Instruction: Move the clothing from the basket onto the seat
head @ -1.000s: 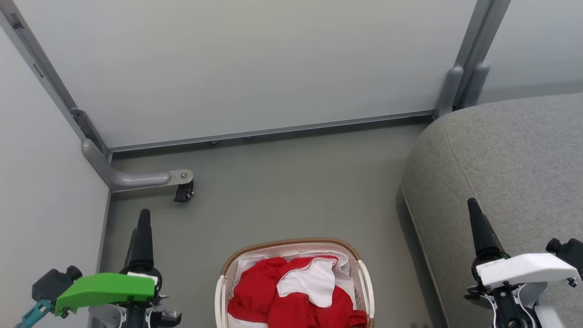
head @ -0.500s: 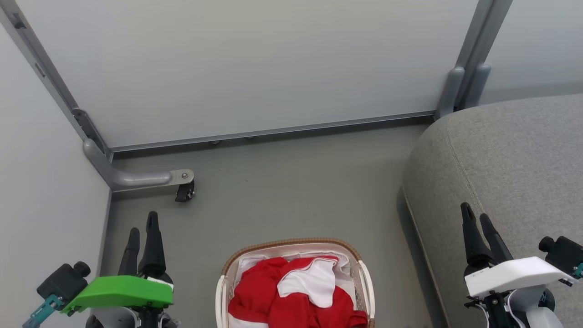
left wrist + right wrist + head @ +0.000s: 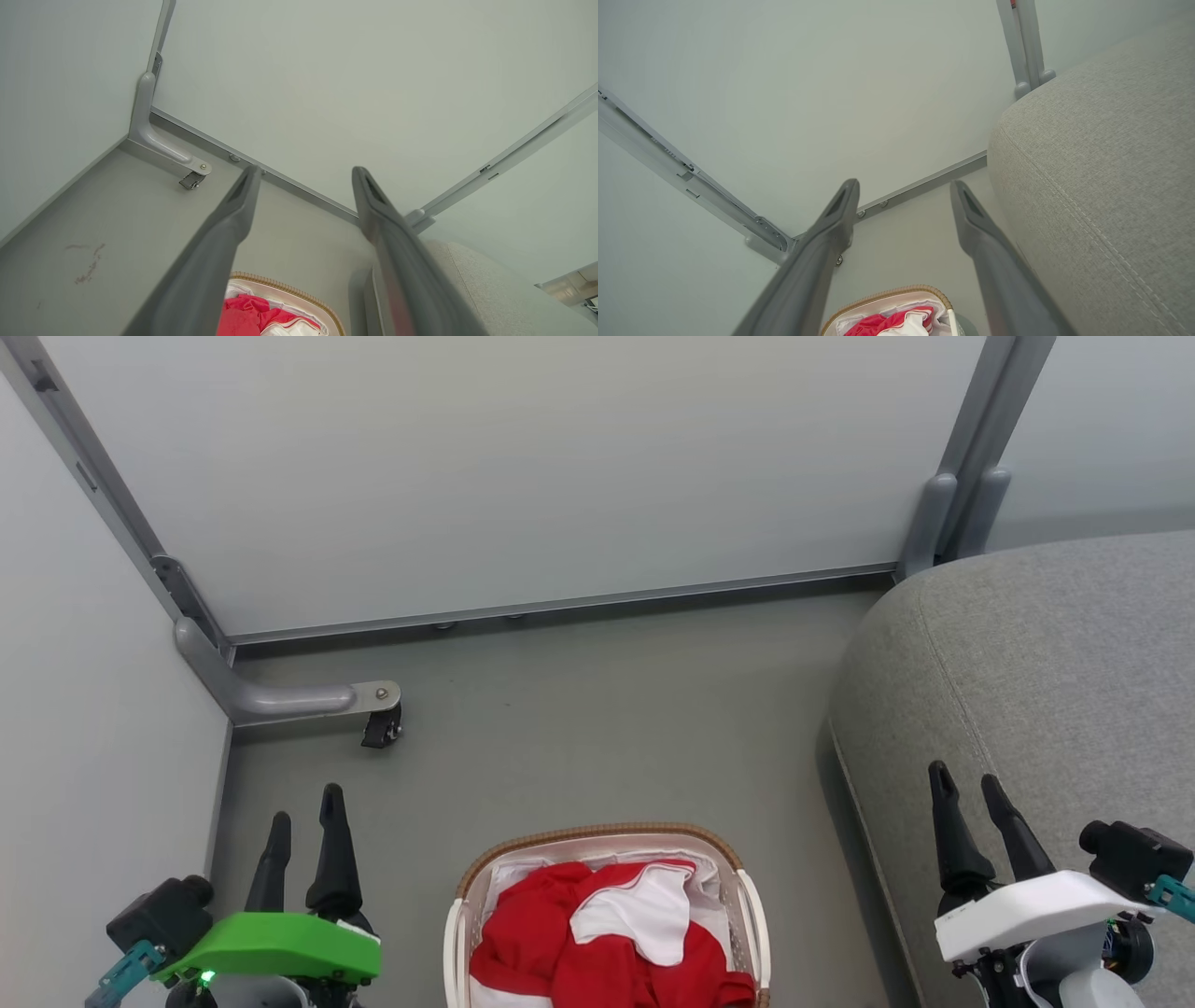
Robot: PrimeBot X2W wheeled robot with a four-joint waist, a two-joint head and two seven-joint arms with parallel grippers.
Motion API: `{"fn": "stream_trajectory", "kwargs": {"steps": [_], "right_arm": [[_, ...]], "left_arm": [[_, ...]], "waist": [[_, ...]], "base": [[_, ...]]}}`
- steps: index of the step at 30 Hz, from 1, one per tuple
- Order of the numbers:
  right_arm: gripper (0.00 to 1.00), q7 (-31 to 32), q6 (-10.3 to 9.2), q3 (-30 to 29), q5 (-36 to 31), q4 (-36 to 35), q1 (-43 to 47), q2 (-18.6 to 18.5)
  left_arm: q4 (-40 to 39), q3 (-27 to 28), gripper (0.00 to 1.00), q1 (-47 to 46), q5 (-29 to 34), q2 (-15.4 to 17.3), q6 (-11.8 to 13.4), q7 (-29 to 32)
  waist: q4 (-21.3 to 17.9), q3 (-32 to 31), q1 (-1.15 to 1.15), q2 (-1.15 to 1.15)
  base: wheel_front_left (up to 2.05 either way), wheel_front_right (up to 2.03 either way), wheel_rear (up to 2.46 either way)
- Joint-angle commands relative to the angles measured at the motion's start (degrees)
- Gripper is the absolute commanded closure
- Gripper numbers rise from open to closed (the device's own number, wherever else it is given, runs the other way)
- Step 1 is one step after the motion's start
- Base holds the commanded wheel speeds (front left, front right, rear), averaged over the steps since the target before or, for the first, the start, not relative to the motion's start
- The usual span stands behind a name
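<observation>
- Heaped in the basket (image 3: 597, 833), at the bottom middle of the head view: the clothing (image 3: 523, 943), a crumpled red pile with a white patch on top, right of the pile's middle.
- No clear long axis to the pile; narrow end of the white patch pointing toward the robot.
- Basket upright on the grey floor (image 3: 597, 728), mouth up, white handles at its left and right. Near end cut off by the picture edge, so long axis not to be told.
- Right of the basket, parted from it by a strip of floor: the seat (image 3: 1055, 663), long front edge running away from the robot, rounded corner near the far panel (image 3: 523, 476).
- Left of the basket, the left gripper (image 3: 305, 805): fingers spread, holding nothing, pointing away from the robot toward the caster (image 3: 381, 733).
- Seen against the seat's near part, the right gripper (image 3: 963, 777): fingers likewise spread, empty, pointing the same way.
- In both wrist views, basket and clothing low between the parted fingers.
- Compared with a second ago: each gripper then seen edge-on as a single dark spike, now turned so that both fingers show side by side, tips lower in the head view.
- Left gripper shifted slightly toward the basket, as has the right.
- Basket, clothing and seat as before.
</observation>
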Motion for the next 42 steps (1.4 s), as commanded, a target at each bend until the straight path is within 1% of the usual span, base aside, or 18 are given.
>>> {"fn": "stream_trajectory", "kwargs": {"steps": [1,22,42], "right_arm": [[0.0,-0.74,0.01,0.13,-2.0,-0.37,0.15,-0.39],[0.0,-3.71,0.02,1.09,-15.31,0.44,0.96,-0.52],[0.0,-6.13,0.01,1.64,-25.11,0.63,1.57,-0.64]], "left_arm": [[-0.43,-0.11,0.0,0.33,2.11,0.4,0.21,-0.71],[1.72,-1.64,0.0,1.48,13.03,0.51,0.58,-3.65],[5.24,-2.62,0.0,1.77,20.51,0.58,0.65,-6.07]], "waist": [[0.03,-0.01,0.0,0.0],[0.14,-0.05,0.0,0.0],[0.33,0.07,0.0,0.0]], "base": [[0.0,0.0,0.0],[0.0,0.0,0.0],[0.0,0.0,0.0]]}}
